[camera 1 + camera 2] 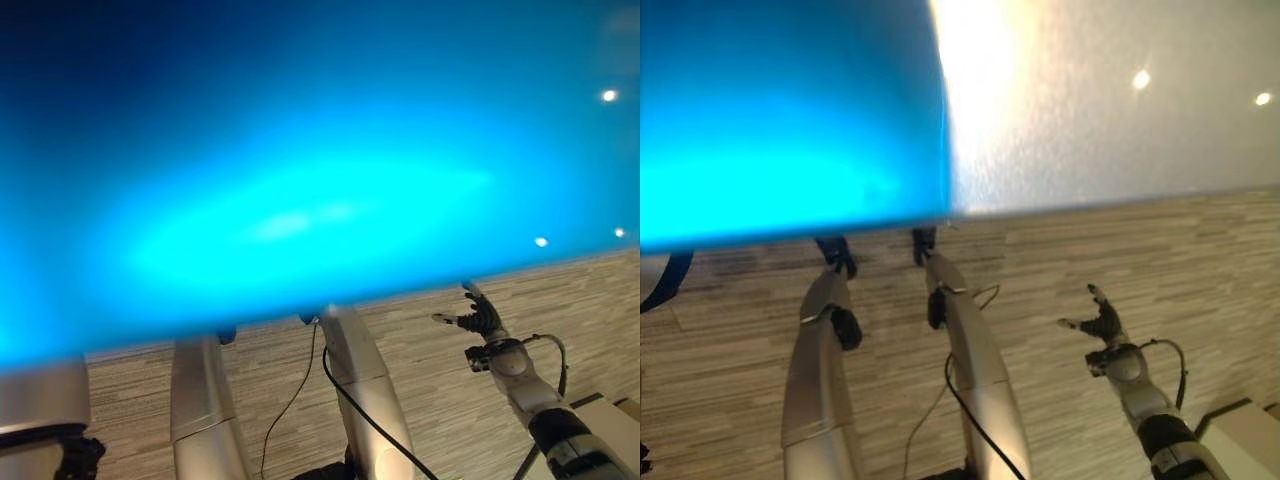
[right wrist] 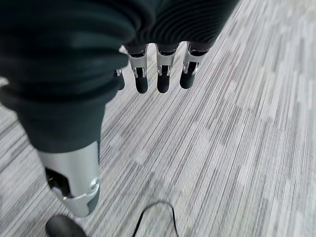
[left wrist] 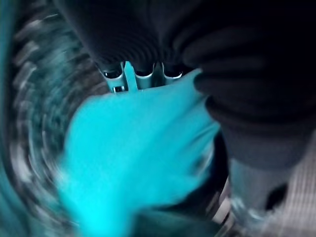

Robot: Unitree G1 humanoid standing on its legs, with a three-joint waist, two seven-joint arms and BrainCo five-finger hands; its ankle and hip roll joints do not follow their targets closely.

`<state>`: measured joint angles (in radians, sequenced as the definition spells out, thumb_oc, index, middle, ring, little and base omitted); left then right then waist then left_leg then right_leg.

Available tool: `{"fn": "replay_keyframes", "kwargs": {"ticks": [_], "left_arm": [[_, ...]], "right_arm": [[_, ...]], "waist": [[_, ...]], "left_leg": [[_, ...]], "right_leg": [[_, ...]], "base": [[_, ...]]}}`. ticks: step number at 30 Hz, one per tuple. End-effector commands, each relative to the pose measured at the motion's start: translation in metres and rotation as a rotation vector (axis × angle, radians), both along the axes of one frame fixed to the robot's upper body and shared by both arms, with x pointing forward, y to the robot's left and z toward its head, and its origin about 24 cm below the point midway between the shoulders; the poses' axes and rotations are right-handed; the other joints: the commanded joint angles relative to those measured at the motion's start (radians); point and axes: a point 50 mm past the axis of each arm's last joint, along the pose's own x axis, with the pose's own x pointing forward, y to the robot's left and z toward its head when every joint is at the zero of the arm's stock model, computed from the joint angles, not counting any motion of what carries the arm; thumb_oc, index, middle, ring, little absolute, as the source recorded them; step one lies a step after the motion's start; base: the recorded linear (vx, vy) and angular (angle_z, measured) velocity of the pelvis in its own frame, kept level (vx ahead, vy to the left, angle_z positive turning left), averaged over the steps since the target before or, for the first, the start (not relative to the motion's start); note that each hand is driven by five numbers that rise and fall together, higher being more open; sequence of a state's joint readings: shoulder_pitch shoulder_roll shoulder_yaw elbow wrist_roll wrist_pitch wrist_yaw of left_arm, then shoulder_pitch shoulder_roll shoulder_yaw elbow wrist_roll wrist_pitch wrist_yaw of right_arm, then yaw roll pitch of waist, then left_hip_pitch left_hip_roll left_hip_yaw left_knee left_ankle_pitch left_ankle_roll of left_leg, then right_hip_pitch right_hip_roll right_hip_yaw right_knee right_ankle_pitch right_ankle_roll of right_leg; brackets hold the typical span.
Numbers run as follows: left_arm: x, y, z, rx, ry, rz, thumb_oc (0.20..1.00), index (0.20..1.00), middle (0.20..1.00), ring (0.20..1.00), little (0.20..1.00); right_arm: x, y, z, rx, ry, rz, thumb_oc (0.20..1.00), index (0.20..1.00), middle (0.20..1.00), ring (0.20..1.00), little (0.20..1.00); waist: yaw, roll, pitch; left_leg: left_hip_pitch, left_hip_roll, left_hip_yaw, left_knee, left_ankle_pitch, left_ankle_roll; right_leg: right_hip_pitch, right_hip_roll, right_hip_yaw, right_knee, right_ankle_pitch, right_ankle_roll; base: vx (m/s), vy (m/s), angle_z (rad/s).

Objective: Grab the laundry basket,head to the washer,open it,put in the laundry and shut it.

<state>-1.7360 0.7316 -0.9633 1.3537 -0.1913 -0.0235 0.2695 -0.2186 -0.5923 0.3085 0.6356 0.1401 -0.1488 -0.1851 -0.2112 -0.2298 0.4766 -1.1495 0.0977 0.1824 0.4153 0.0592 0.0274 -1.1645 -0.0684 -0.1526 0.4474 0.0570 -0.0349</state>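
A bright blue thing (image 1: 300, 200), blurred and very close to my head, covers the upper part of the left eye view and the upper left of the right eye view (image 1: 790, 120). In the left wrist view my left hand (image 3: 143, 81) reaches into a turquoise piece of laundry (image 3: 138, 153). A dark teal perforated wall (image 3: 34, 98), seemingly the laundry basket, curves around it. How the hand grips is hidden. My right hand (image 1: 1102, 322) hangs open and holds nothing above the striped carpet, its straight fingers (image 2: 158, 74) pointing down.
Grey striped carpet (image 2: 237, 148) lies below. A white flat-topped thing (image 1: 1240, 430) juts in at the lower right, just beside my right forearm.
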Motion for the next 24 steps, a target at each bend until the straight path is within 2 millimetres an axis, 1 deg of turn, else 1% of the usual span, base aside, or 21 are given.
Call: {"fn": "replay_keyframes", "kwargs": {"ticks": [1, 2, 3, 4, 5, 6, 7, 8, 9, 12, 13, 14, 15, 16, 17, 18, 19, 20, 21, 22, 24], "left_arm": [[-0.019, 0.006, 0.039, 0.266, -0.002, 0.178, 1.000, 1.000, 1.000, 1.000, 1.000], [-0.011, 0.014, 0.018, 0.352, 0.129, 0.244, 1.000, 1.000, 1.000, 1.000, 1.000], [-0.007, 0.016, 0.009, 0.382, 0.189, 0.261, 1.000, 1.000, 1.000, 1.000, 1.000], [-0.007, 0.016, 0.009, 0.382, 0.190, 0.261, 1.000, 1.000, 1.000, 1.000, 1.000], [-0.003, 0.017, -0.001, 0.410, 0.258, 0.267, 1.000, 1.000, 1.000, 1.000, 1.000], [0.001, 0.015, -0.011, 0.430, 0.313, 0.260, 1.000, 1.000, 1.000, 1.000, 1.000], [0.009, 0.005, -0.023, 0.475, 0.377, 0.204, 1.000, 1.000, 1.000, 1.000, 1.000], [0.012, -0.003, -0.027, 0.491, 0.384, 0.163, 1.000, 1.000, 1.000, 1.000, 1.000], [0.012, -0.003, -0.027, 0.491, 0.385, 0.163, 1.000, 1.000, 1.000, 1.000, 1.000], [0.018, -0.032, -0.041, 0.580, 0.319, 0.028, 1.000, 1.000, 1.000, 1.000, 1.000], [0.019, -0.040, -0.049, 0.581, 0.288, -0.029, 1.000, 1.000, 1.000, 1.000, 1.000], [0.016, -0.044, -0.070, 0.516, 0.224, -0.129, 1.000, 1.000, 1.000, 1.000, 1.000], [0.016, -0.042, -0.072, 0.511, 0.227, -0.127, 1.000, 1.000, 1.000, 1.000, 1.000], [0.005, -0.036, -0.100, 0.437, 0.181, -0.216, 1.000, 1.000, 1.000, 1.000, 1.000], [-0.005, -0.027, -0.126, 0.379, 0.187, -0.255, 1.000, 1.000, 1.000, 1.000, 1.000], [-0.006, -0.026, -0.126, 0.376, 0.188, -0.252, 1.000, 1.000, 1.000, 1.000, 1.000], [-0.014, -0.020, -0.143, 0.337, 0.200, -0.273, 1.000, 1.000, 1.000, 1.000, 1.000], [-0.023, -0.012, -0.166, 0.254, 0.235, -0.301, 1.000, 1.000, 1.000, 1.000, 1.000], [-0.036, -0.007, -0.184, 0.203, 0.256, -0.327, 1.000, 1.000, 1.000, 1.000, 1.000], [-0.061, 0.002, -0.221, 0.063, 0.321, -0.379, 1.000, 1.000, 1.000, 1.000, 1.000], [-0.083, 0.005, -0.253, -0.076, 0.378, -0.423, 1.000, 1.000, 1.000, 1.000, 1.000]], "right_arm": [[-0.034, -0.021, -0.019, -0.099, 0.137, 0.031, 1.000, 1.000, 1.000, 1.000, 1.000], [-0.033, -0.021, -0.018, -0.108, 0.142, 0.043, 1.000, 1.000, 1.000, 1.000, 1.000], [-0.033, -0.023, -0.019, -0.121, 0.152, 0.040, 1.000, 1.000, 1.000, 1.000, 1.000], [-0.033, -0.023, -0.019, -0.121, 0.152, 0.040, 1.000, 1.000, 1.000, 1.000, 1.000], [-0.033, -0.025, -0.020, -0.136, 0.166, 0.040, 1.000, 1.000, 1.000, 1.000, 1.000], [-0.033, -0.027, -0.021, -0.147, 0.180, 0.040, 1.000, 1.000, 1.000, 1.000, 1.000], [-0.034, -0.029, -0.022, -0.155, 0.206, 0.035, 1.000, 1.000, 1.000, 1.000, 1.000], [-0.034, -0.030, -0.024, -0.154, 0.218, 0.033, 1.000, 1.000, 1.000, 1.000, 1.000], [-0.034, -0.030, -0.024, -0.154, 0.219, 0.034, 1.000, 1.000, 1.000, 1.000, 1.000], [-0.040, -0.027, -0.034, -0.130, 0.260, 0.032, 1.000, 1.000, 1.000, 1.000, 1.000], [-0.042, -0.025, -0.037, -0.108, 0.263, 0.021, 1.000, 1.000, 1.000, 1.000, 1.000], [-0.046, -0.019, -0.046, -0.067, 0.275, -0.002, 1.000, 1.000, 1.000, 1.000, 1.000], [-0.047, -0.020, -0.046, -0.072, 0.278, 0.000, 1.000, 1.000, 1.000, 1.000, 1.000], [-0.054, -0.013, -0.056, -0.034, 0.299, -0.023, 1.000, 1.000, 1.000, 1.000, 1.000], [-0.060, -0.009, -0.063, -0.013, 0.319, -0.035, 1.000, 1.000, 1.000, 1.000, 1.000], [-0.060, -0.009, -0.063, -0.016, 0.320, -0.033, 1.000, 1.000, 1.000, 1.000, 1.000], [-0.065, -0.010, -0.067, -0.013, 0.337, -0.050, 1.000, 1.000, 1.000, 1.000, 1.000], [-0.070, -0.008, -0.073, -0.009, 0.364, -0.062, 1.000, 1.000, 1.000, 1.000, 1.000], [-0.076, -0.008, -0.078, 0.000, 0.388, -0.081, 1.000, 1.000, 1.000, 1.000, 1.000], [-0.087, -0.007, -0.089, 0.011, 0.450, -0.108, 1.000, 1.000, 1.000, 1.000, 1.000], [-0.096, -0.006, -0.098, 0.024, 0.506, -0.140, 1.000, 1.000, 1.000, 1.000, 1.000]], "waist": [[-0.066, 0.080, -0.128], [-0.068, 0.075, -0.124], [-0.068, 0.073, -0.123], [-0.069, 0.073, -0.123], [-0.069, 0.073, -0.122], [-0.068, 0.073, -0.122], [-0.064, 0.073, -0.121], [-0.058, 0.076, -0.121], [-0.058, 0.076, -0.120], [-0.034, 0.087, -0.111], [-0.021, 0.090, -0.107], [0.004, 0.097, -0.097], [0.001, 0.098, -0.096], [0.033, 0.101, -0.088], [0.053, 0.106, -0.085], [0.049, 0.106, -0.087], [0.059, 0.107, -0.086], [0.074, 0.108, -0.084], [0.088, 0.113, -0.082], [0.110, 0.125, -0.077], [0.140, 0.136, -0.078]], "left_leg": [[0.042, 0.089, -0.107, 0.123, -0.229, -0.042], [0.050, 0.092, -0.109, 0.121, -0.229, -0.043], [0.056, 0.093, -0.110, 0.118, -0.227, -0.044], [0.057, 0.093, -0.110, 0.117, -0.227, -0.044], [0.065, 0.093, -0.111, 0.110, -0.224, -0.044], [0.075, 0.093, -0.112, 0.099, -0.221, -0.046], [0.089, 0.090, -0.113, 0.088, -0.215, -0.048], [0.097, 0.088, -0.114, 0.081, -0.211, -0.049], [0.099, 0.088, -0.114, 0.080, -0.210, -0.049], [0.146, 0.079, -0.112, 0.049, -0.200, -0.052], [0.162, 0.075, -0.111, 0.040, -0.197, -0.052], [0.210, 0.061, -0.106, 0.013, -0.192, -0.052], [0.218, 0.060, -0.104, 0.009, -0.191, -0.052], [0.274, 0.048, -0.101, -0.019, -0.190, -0.052], [0.321, 0.043, -0.095, -0.039, -0.193, -0.053], [0.322, 0.042, -0.094, -0.043, -0.188, -0.053], [0.347, 0.038, -0.089, -0.053, -0.189, -0.052], [0.380, 0.032, -0.085, -0.067, -0.189, -0.052], [0.401, 0.027, -0.082, -0.070, -0.191, -0.050], [0.458, 0.017, -0.075, -0.082, -0.195, -0.045], [0.501, 0.012, -0.073, -0.089, -0.198, -0.040]], "right_leg": [[0.093, -0.019, 0.006, 0.005, -0.145, 0.110], [0.103, -0.017, 0.004, -0.001, -0.143, 0.109], [0.110, -0.017, 0.002, -0.007, -0.140, 0.110], [0.112, -0.017, 0.002, -0.008, -0.140, 0.110], [0.119, -0.017, 0.001, -0.013, -0.138, 0.110], [0.127, -0.015, 0.002, -0.021, -0.136, 0.110], [0.144, -0.014, -0.001, -0.029, -0.130, 0.112], [0.152, -0.013, -0.003, -0.034, -0.128, 0.113], [0.154, -0.013, -0.003, -0.035, -0.127, 0.113], [0.200, -0.020, -0.010, -0.057, -0.119, 0.119], [0.215, -0.022, -0.013, -0.064, -0.119, 0.120], [0.258, -0.025, -0.016, -0.081, -0.118, 0.122], [0.265, -0.025, -0.016, -0.083, -0.117, 0.122], [0.317, -0.027, -0.018, -0.109, -0.114, 0.125], [0.362, -0.029, -0.016, -0.130, -0.111, 0.129], [0.363, -0.029, -0.016, -0.134, -0.108, 0.129], [0.391, -0.030, -0.019, -0.152, -0.106, 0.129], [0.423, -0.031, -0.016, -0.165, -0.103, 0.130], [0.450, -0.034, -0.017, -0.176, -0.101, 0.129], [0.507, -0.038, -0.014, -0.192, -0.098, 0.129], [0.553, -0.043, -0.016, -0.200, -0.098, 0.127]], "base": [[-0.02, 0.005, 0.04], [-0.03, 0.007, 0.03], [-0.02, 0.004, 0.04], [0.00, 0.000, 0.00], [0.00, 0.000, 0.00], [0.00, 0.000, 0.00], [0.00, 0.000, 0.00], [0.00, 0.000, 0.00], [-0.01, 0.000, 0.03], [0.01, -0.017, 0.07], [0.00, 0.001, 0.06], [-0.01, 0.012, 0.04], [-0.03, 0.056, 0.09], [-0.02, 0.070, 0.06], [-0.02, 0.069, 0.10], [0.00, 0.043, 0.00], [-0.01, 0.037, 0.05], [0.00, 0.052, 0.00], [0.01, 0.093, -0.01], [0.02, 0.087, -0.08], [0.03, 0.092, -0.07]]}}
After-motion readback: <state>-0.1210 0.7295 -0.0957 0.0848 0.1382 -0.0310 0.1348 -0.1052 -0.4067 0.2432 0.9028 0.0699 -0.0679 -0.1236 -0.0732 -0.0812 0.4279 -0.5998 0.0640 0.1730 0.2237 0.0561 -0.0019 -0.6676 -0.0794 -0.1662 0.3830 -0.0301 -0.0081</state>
